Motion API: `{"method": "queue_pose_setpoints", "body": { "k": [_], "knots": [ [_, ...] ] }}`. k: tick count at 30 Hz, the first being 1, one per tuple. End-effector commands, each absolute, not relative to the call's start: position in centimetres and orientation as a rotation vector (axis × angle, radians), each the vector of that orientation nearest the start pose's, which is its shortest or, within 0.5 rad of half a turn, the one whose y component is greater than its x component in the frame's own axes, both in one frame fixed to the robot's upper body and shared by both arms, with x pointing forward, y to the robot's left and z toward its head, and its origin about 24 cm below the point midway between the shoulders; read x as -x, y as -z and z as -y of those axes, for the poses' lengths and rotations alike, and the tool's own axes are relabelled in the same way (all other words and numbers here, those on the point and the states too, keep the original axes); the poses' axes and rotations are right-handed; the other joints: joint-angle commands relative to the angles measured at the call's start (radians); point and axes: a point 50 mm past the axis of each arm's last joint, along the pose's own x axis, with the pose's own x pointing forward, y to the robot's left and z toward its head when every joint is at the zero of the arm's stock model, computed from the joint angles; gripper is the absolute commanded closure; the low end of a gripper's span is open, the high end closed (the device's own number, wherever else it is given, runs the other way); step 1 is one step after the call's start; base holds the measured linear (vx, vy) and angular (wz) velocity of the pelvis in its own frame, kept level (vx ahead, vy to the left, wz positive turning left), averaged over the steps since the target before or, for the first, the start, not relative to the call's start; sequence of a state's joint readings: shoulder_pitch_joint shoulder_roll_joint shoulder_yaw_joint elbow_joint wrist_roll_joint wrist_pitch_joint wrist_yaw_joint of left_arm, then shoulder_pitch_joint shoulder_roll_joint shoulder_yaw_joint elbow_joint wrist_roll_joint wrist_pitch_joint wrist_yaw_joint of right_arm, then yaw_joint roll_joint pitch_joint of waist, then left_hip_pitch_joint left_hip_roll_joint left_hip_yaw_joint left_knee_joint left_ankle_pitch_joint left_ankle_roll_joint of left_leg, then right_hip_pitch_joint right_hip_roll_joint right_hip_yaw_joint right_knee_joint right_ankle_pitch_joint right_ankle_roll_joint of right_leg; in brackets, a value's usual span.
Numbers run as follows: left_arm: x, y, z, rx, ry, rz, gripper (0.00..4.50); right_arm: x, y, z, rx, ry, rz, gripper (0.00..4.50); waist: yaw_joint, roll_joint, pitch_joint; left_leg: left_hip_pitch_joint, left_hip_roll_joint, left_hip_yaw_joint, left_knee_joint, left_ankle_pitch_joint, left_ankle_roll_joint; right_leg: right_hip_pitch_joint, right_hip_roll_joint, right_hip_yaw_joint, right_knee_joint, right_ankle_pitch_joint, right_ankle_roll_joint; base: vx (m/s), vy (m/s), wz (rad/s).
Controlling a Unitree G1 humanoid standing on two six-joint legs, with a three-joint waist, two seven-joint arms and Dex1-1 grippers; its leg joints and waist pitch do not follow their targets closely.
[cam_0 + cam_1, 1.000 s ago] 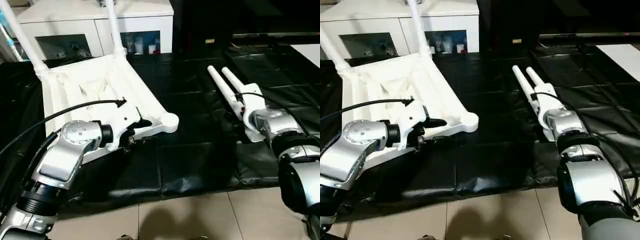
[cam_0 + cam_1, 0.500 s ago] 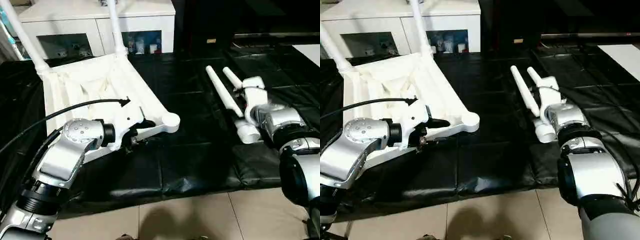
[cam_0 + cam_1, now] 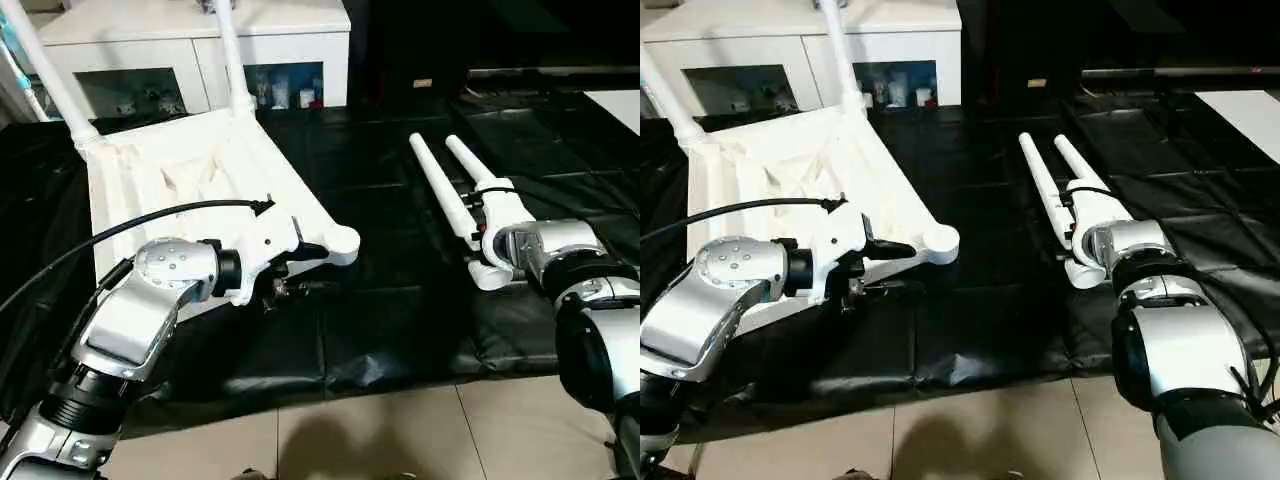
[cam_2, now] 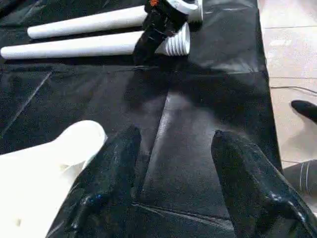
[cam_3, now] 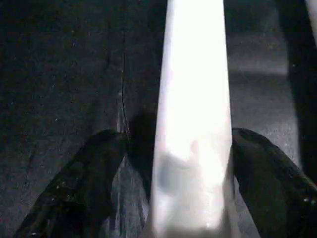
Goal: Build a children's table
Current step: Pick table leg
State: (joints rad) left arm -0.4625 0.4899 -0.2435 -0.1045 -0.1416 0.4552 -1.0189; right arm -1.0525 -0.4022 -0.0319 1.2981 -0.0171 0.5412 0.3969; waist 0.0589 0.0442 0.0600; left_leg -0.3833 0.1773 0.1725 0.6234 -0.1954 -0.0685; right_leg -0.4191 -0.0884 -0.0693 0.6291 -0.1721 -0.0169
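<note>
Left claw [image 4: 173, 188] open, fingers [image 4: 106, 193] spread above the black-covered counter [image 3: 400, 310], just beside the rounded corner socket [image 3: 340, 241] of the white table top [image 3: 190, 190] — one finger close against that corner, touching or not cannot be told. Right claw [image 5: 173, 193] straddling a loose leg [image 3: 1045, 205], a black finger [image 5: 84, 183] on each side, jaws not yet pressed against the tube; gap still visible on one side.

Table top lying upside down on the far left part of the counter, tilted, its near corner socket pointing toward the middle. Two legs [image 3: 232, 55] already standing up from the far sockets, in front of the white cabinet [image 3: 190, 45]. Two loose legs side by side on the right part of the counter, thick ends toward the near edge, the second leg [image 3: 1080, 165] just beyond the first. Broad open stretch of black cover between corner socket and loose legs. Counter's near edge close below both claws, tiled floor [image 3: 380, 440] beyond it.

Compared with a second ago — right claw narrower and lower around the leg; left claw opened as before, and a little nearer the corner socket.
</note>
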Motion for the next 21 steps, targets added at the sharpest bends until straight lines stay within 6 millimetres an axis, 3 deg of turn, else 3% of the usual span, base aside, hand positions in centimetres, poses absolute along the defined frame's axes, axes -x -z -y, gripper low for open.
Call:
{"method": "queue_pose_setpoints", "body": {
  "k": [1, 14, 21],
  "knots": [
    [-28.59, -13.09, -12.11, -0.445, 1.227, -0.188, 1.81, -37.04, -6.19, 22.96, 0.093, -0.137, -0.860, 1.20, 0.002, -0.010, -0.075, 0.005, 0.037, -0.005, -0.066, -0.170, 0.044, 0.061, -0.047, 0.036, -0.066, -0.218, -0.265, 0.000, 0.000, 0.00],
    [-28.99, -13.36, -12.24, -0.447, 1.201, -0.163, 1.81, -37.02, -6.27, 23.11, 0.032, -0.124, -0.846, 2.44, 0.002, -0.011, -0.076, 0.006, 0.037, -0.005, -0.065, -0.161, 0.043, 0.060, -0.047, 0.036, -0.065, -0.208, -0.265, 0.000, 0.000, 0.00],
    [-29.29, -13.61, -12.10, -0.453, 1.169, -0.127, 1.81, -37.70, -6.83, 22.72, -0.026, -0.171, -0.702, 2.62, 0.002, -0.014, -0.076, 0.005, 0.037, -0.004, -0.065, -0.168, 0.047, 0.062, -0.049, 0.037, -0.068, -0.223, -0.252, 0.000, 0.000, 0.00]
  ]
}}
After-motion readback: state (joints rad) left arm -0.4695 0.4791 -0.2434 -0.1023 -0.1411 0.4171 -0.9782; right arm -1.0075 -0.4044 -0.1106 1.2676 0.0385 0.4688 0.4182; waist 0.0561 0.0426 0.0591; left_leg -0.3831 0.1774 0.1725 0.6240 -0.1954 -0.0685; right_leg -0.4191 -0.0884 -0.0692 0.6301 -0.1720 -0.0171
